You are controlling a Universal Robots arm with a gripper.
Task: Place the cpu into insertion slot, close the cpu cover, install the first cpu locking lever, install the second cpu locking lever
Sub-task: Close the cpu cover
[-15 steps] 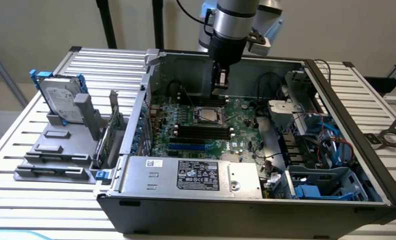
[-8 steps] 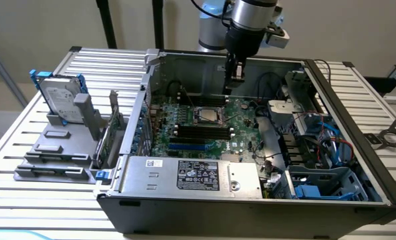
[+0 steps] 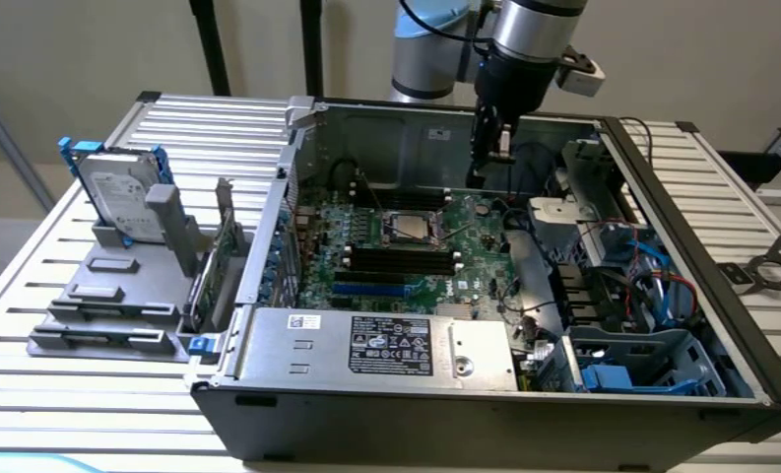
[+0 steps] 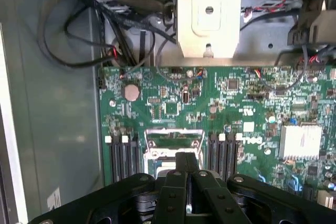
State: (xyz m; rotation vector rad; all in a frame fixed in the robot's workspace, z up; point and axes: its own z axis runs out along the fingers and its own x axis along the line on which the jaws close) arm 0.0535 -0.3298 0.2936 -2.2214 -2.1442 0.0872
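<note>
Slatted aluminium table (image 3: 23, 246), carrying 1 open tower case (image 3: 495, 424) laid on its side, judged so that the board faces up toward an arm working from above. Nearest: 1 labelled power supply (image 3: 377, 345). Behind it: black memory slots (image 3: 404, 261), long axis running left-right. Next: the insertion slot (image 3: 412, 243), flat on the green board. A silvery-grey square, taken for the cpu (image 3: 413, 229), lies flat in it, top face up. Being square it has no long axis, and its edges run parallel to the memory slots. The cpu cover (image 4: 173, 131) shows green board through its window, so it appears swung back, not closed. Farther right: 1 gripper (image 3: 480, 179) hangs above the board, fingers pressed together with nothing between them, a posture judged suited to pushing rather than carrying.
</note>
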